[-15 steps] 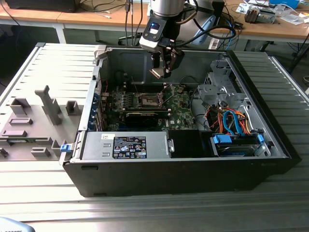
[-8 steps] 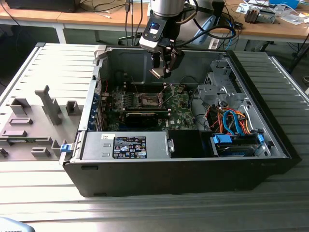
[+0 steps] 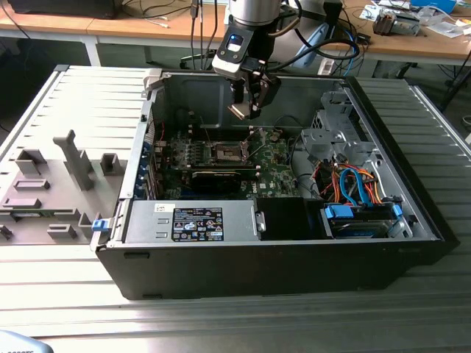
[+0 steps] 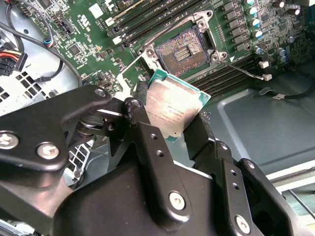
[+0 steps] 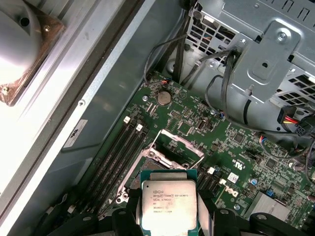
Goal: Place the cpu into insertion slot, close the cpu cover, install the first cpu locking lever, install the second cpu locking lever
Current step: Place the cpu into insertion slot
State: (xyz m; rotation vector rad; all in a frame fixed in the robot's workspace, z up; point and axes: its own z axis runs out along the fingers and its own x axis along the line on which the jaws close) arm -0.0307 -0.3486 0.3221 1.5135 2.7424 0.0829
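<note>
Silvery-grey metal catches the light in the exterior view, where the gripper (image 3: 248, 109) hangs inside the open computer case (image 3: 257, 265) with the cpu (image 3: 238, 111) pinched between its tips, tilted and well above the green motherboard (image 3: 276, 173). On the board beneath, slightly toward the exterior view's left, lies the insertion slot (image 3: 224, 152). Its dark centre is bare, so the chip is not yet seated. The power supply (image 3: 191, 220) sits against the near wall and a tangle of orange and blue cables (image 3: 353, 184) lies at the exterior view's right, both well apart from the arm. In the second wrist view the black fingers (image 4: 147, 142) are clenched on opposite edges of the cpu (image 4: 172, 110) — a hold on the rims, I judge, that keeps the contact face and the metal top untouched, with the chip at a tilt. The insertion slot (image 4: 184, 49) shows beyond it, open, its gold contacts exposed and nothing lying over them. In the first wrist view the cpu (image 5: 169, 204) turns its metal top to the camera, and the cpu cover (image 5: 183, 143) stands swung up beside the socket — raised, by my reading, so that the chip has a clear way down into the slot.
</note>
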